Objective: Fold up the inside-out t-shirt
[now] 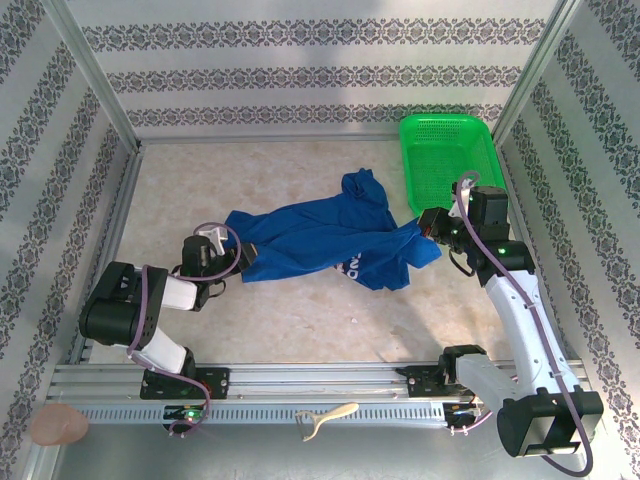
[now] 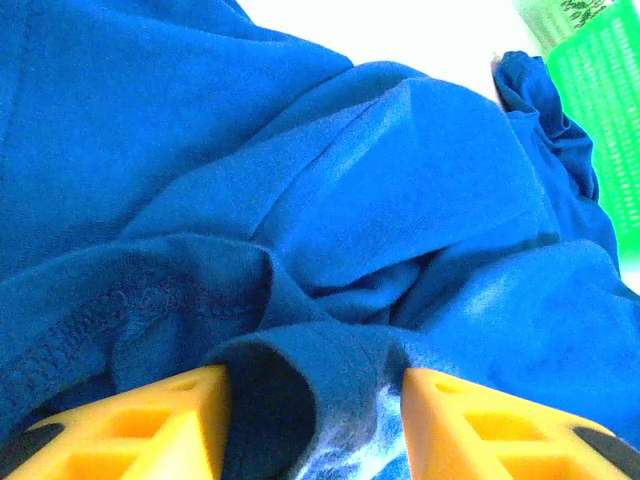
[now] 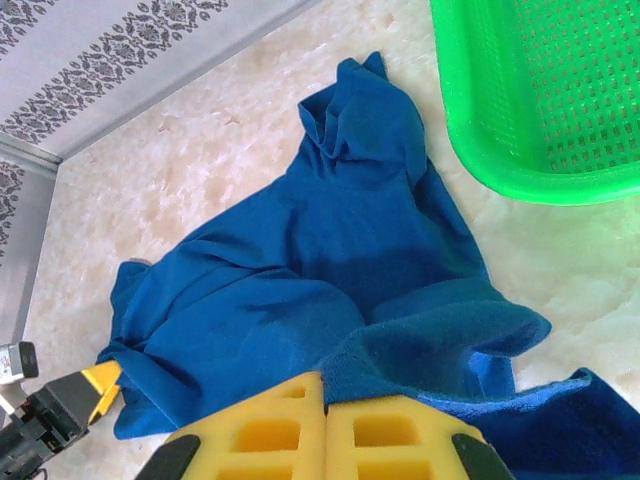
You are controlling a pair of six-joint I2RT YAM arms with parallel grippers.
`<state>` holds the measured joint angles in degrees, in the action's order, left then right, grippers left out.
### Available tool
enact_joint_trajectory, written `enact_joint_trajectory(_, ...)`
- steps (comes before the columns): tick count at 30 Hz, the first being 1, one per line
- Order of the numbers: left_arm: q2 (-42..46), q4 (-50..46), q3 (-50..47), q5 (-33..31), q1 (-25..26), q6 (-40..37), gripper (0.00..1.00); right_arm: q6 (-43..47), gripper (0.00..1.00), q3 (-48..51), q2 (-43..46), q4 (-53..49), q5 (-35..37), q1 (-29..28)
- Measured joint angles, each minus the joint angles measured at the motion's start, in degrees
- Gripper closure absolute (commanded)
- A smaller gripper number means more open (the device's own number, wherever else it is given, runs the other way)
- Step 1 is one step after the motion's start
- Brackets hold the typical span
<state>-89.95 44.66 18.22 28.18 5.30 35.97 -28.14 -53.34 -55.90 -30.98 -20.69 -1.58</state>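
Top view: t-shirt stretched across table near green basket, white print at near hem. Left wrist: left gripper part open around thick blue fold. Right wrist: right gripper pinched tight on hem edge.

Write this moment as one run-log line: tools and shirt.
left tool: part open around t-shirt | right tool: shut on t-shirt | t-shirt: crumpled, stretched between both tools, not yet folded

Top camera looks down; both wrist cameras closely share t-shirt
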Motion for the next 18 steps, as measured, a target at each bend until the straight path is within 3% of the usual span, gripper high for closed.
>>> enact_joint_trajectory(12,-3.6,0.4,3.8,1.6,0.3,-1.0,0.53,-0.2,1.00,0.0,0.0,0.0,0.0,0.0)
enact_joint_trajectory(18,-3.8,4.1,3.2,3.8,0.4,0.1,0.66,-0.2,1.00,0.0,0.0,0.0,-0.2,0.4)
